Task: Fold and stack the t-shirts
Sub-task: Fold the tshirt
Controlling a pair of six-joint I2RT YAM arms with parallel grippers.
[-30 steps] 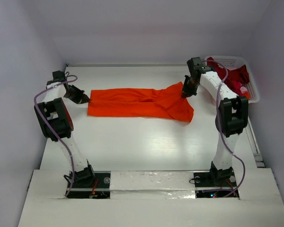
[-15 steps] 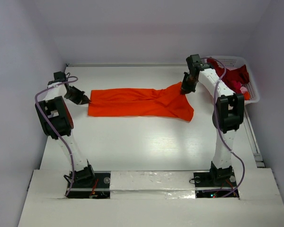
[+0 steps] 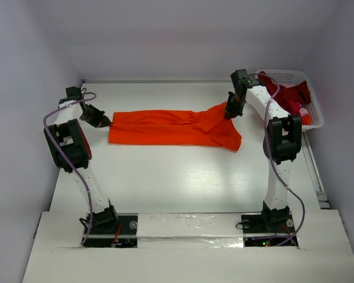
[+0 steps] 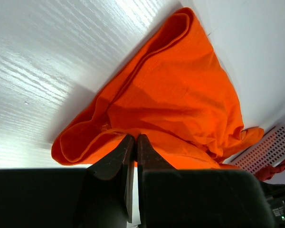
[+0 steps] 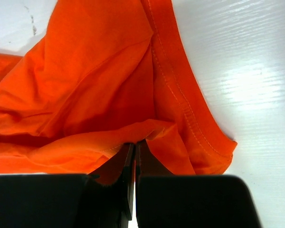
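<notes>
T-shirt of bright orange soft cloth [image 3: 165, 127] is spread between black left gripper [image 3: 105, 122] and black right gripper [image 3: 229, 115], each clamped on one end.

- orange t-shirt [image 3: 174, 127]: soft matt cloth, creased, with a stitched hem.
- table [image 3: 165, 177] under the orange t-shirt: white, fine grain, glossy sheen.
- basket [image 3: 317, 115] right of the orange t-shirt: white latticed plastic.
- left tool [image 4: 135, 138] and right tool [image 5: 134, 145] at the orange t-shirt's ends: smooth matt black.
</notes>
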